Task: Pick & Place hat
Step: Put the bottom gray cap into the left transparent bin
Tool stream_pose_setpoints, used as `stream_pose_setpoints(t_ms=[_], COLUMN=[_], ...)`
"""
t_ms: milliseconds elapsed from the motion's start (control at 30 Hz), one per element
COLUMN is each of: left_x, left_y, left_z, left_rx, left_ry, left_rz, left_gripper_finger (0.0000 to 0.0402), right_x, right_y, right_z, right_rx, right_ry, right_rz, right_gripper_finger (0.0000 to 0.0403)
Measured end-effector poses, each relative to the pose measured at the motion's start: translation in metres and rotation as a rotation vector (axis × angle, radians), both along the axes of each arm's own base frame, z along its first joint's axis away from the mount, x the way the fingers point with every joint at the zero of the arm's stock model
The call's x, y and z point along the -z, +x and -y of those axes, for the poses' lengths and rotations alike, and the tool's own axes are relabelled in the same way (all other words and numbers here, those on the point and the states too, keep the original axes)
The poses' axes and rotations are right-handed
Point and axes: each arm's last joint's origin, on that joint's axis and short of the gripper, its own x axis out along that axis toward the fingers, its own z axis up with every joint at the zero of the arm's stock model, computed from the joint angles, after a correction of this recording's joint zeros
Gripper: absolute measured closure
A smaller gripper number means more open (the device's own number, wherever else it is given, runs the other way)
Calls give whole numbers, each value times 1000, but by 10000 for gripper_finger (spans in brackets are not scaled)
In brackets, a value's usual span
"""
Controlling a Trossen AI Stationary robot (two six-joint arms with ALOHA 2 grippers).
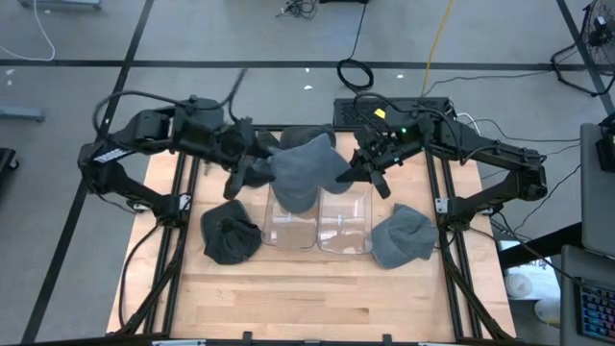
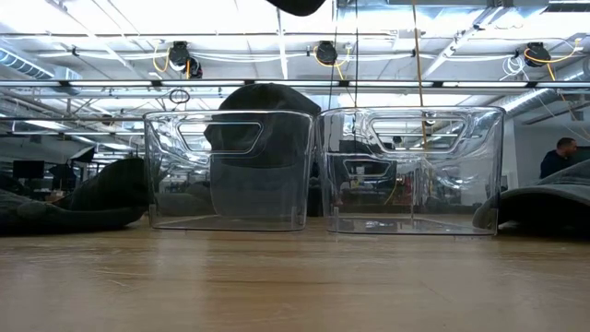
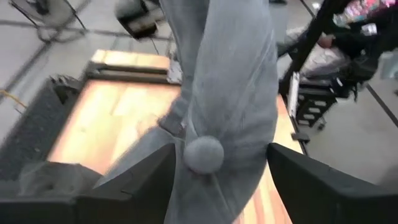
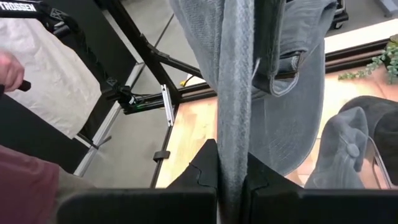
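The right gripper (image 4: 231,177) was pinched tight on a fold of the grey hat (image 1: 306,173), holding it up above the left clear bin (image 1: 288,223); in the right wrist view the cloth ran straight down between its two fingers (image 4: 199,171); the left gripper (image 1: 252,173) stood just beside the hat on the far-left side of that bin, its fingers spread to either side of the hanging cloth, and whether they touched it could not be told; in the left wrist view the hat's button (image 3: 203,154) sat between them. The right clear bin (image 1: 346,223) stood touching the left bin; a dark hat (image 1: 231,235) lay on the wooden table (image 1: 317,298) left of the left bin; another grey hat (image 1: 404,235) lay well to its right, past the right bin; a further dark hat (image 1: 307,135) lay behind the left bin.
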Motion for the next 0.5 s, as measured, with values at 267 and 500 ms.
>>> stream_pose_setpoints(t_ms=[267,500], left_x=[4,2], left_y=[16,17], left_z=[4,5], left_rx=[64,58], left_ry=[-59,-75], left_rz=[6,31], left_gripper_finger=[147,227], right_x=[0,0], right_y=[0,0], right_z=[0,0], right_rx=[0,-1], right_ry=[-1,-2], right_rz=[1,1], right_gripper_finger=[403,403])
